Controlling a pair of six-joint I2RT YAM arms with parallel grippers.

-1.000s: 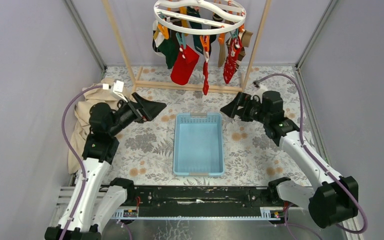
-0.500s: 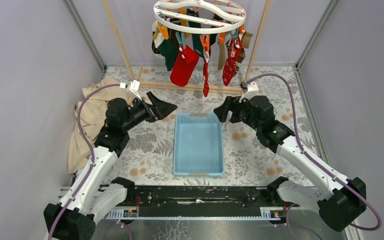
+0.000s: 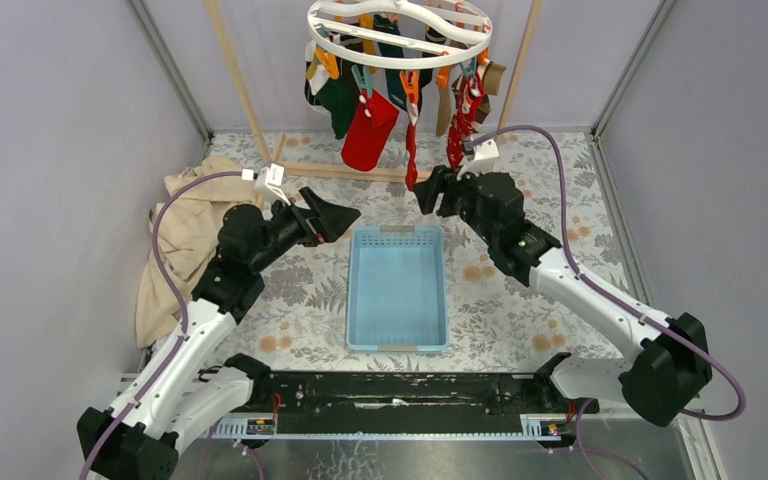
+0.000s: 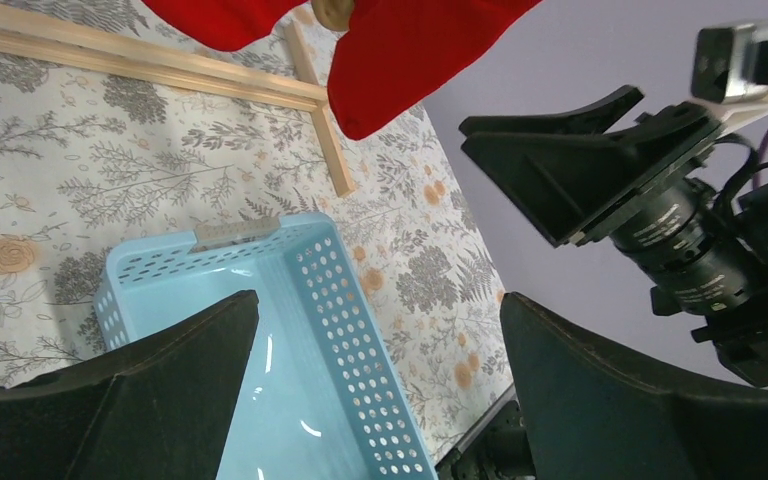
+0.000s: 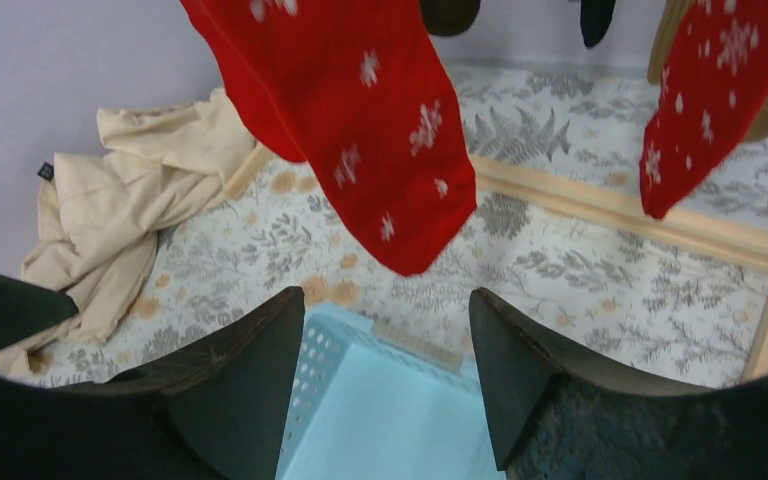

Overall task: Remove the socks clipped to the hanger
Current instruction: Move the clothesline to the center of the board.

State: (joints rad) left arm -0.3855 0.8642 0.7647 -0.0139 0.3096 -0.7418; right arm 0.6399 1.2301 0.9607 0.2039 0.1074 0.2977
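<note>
**Top view:** fixed high at the near edge, looking down over the whole table (image 3: 520, 310). **Wrist views:** low and close, each angled inward across the table. All three share the blue basket (image 3: 397, 290) (image 4: 340, 320) (image 5: 380, 410) and the red socks (image 3: 367, 130) (image 4: 410, 50) (image 5: 360, 150).

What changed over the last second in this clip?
The right gripper swung left and away from its base, up to the hanging socks; the left gripper edged right toward the blue basket. Nothing was taken hold of. The socks, hanger, basket and beige cloth stayed put.
</note>
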